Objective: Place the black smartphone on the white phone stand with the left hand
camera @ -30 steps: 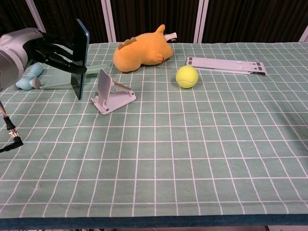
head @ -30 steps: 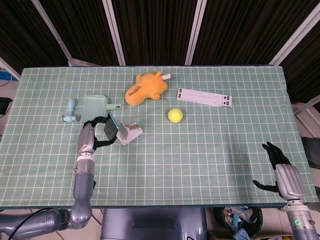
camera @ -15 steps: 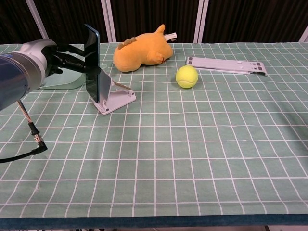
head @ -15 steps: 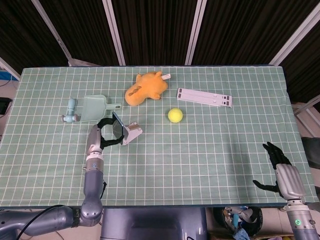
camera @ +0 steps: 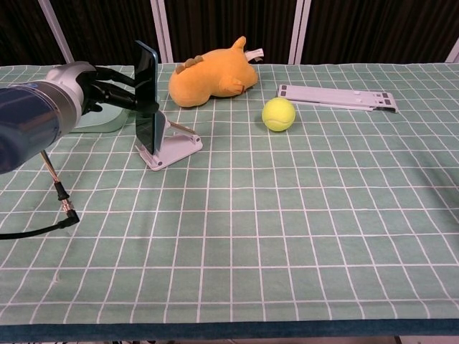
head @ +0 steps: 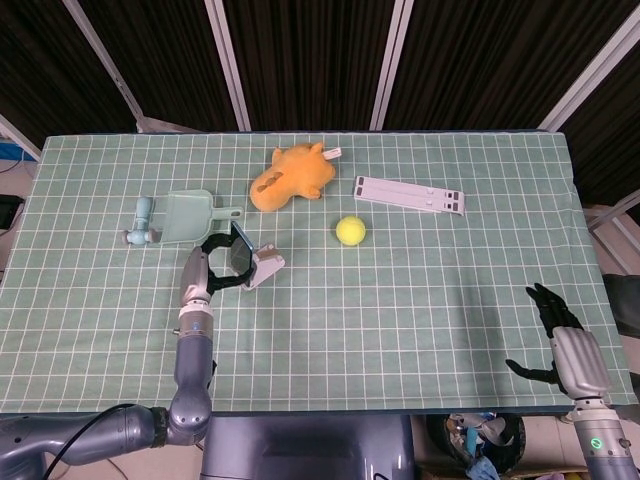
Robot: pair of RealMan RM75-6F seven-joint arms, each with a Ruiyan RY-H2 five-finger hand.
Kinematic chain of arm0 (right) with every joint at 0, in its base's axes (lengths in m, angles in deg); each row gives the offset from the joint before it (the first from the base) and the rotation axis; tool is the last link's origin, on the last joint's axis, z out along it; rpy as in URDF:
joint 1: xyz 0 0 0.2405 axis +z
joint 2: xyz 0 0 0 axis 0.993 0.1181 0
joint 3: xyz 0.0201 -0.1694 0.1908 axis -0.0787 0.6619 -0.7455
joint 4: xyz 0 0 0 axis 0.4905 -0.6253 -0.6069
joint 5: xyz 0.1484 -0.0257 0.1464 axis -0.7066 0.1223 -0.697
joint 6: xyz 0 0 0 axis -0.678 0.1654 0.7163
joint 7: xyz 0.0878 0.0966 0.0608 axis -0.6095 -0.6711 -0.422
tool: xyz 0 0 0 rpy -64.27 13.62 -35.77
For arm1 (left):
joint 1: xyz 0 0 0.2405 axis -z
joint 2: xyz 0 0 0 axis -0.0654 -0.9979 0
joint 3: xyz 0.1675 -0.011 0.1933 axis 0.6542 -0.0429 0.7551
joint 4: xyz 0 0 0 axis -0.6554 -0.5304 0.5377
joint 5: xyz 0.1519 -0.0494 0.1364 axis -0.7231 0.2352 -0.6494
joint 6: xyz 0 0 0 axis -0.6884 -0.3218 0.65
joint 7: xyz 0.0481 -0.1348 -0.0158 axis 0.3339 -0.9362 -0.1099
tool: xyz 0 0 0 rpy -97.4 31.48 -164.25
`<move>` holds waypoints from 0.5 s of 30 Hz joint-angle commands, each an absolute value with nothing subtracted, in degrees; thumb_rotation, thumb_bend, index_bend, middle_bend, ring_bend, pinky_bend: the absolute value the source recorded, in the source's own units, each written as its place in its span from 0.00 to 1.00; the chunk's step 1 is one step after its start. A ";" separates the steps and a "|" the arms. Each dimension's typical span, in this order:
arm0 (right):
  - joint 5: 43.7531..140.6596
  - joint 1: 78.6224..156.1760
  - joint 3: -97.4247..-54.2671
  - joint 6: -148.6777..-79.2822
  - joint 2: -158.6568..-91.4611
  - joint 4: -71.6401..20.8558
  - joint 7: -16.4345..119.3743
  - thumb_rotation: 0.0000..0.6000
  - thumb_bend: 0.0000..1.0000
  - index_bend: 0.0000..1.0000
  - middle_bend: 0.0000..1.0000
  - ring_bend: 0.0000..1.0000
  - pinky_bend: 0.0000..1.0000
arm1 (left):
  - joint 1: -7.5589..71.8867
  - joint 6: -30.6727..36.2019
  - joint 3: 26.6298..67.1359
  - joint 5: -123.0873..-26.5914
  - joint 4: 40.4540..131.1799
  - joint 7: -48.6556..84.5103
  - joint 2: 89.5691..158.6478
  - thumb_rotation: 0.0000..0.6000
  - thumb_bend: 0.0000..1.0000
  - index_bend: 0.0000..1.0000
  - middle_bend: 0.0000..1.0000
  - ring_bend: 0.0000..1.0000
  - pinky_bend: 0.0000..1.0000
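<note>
While the left hand [camera: 86, 87] grips the black smartphone [camera: 147, 97] on edge, nearly upright, the phone's lower end sits right at the front lip of the white phone stand [camera: 171, 142], which lies just beyond the fingertips on the side away from the arm. Behind the hand rests a pale green dustpan [head: 187, 216], and further off past the stand sit an orange plush toy [camera: 211, 74] and a tennis ball [camera: 278, 114]. Well apart at the table's near corner, the right hand [head: 565, 345] holds nothing, its fingers spread.
</note>
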State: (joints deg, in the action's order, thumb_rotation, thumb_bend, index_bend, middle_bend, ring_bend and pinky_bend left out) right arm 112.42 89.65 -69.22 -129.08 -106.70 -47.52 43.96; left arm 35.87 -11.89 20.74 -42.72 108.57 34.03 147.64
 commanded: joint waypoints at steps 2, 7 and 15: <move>112.41 89.65 -69.24 -129.09 -106.71 -47.53 43.95 1.00 0.16 0.00 0.00 0.00 0.19 | 35.85 -11.32 20.57 -42.27 108.14 33.82 147.55 1.00 0.38 0.50 0.55 0.14 0.03; 112.13 89.64 -69.36 -129.07 -106.69 -47.55 43.88 1.00 0.16 0.00 0.00 0.00 0.19 | 35.87 -10.67 20.73 -41.98 107.17 33.43 147.80 1.00 0.38 0.50 0.55 0.14 0.03; 112.09 89.72 -69.33 -128.88 -106.72 -47.73 44.09 1.00 0.16 0.00 0.00 0.00 0.19 | 36.05 -9.12 21.53 -42.15 105.33 33.04 148.10 1.00 0.38 0.50 0.55 0.14 0.03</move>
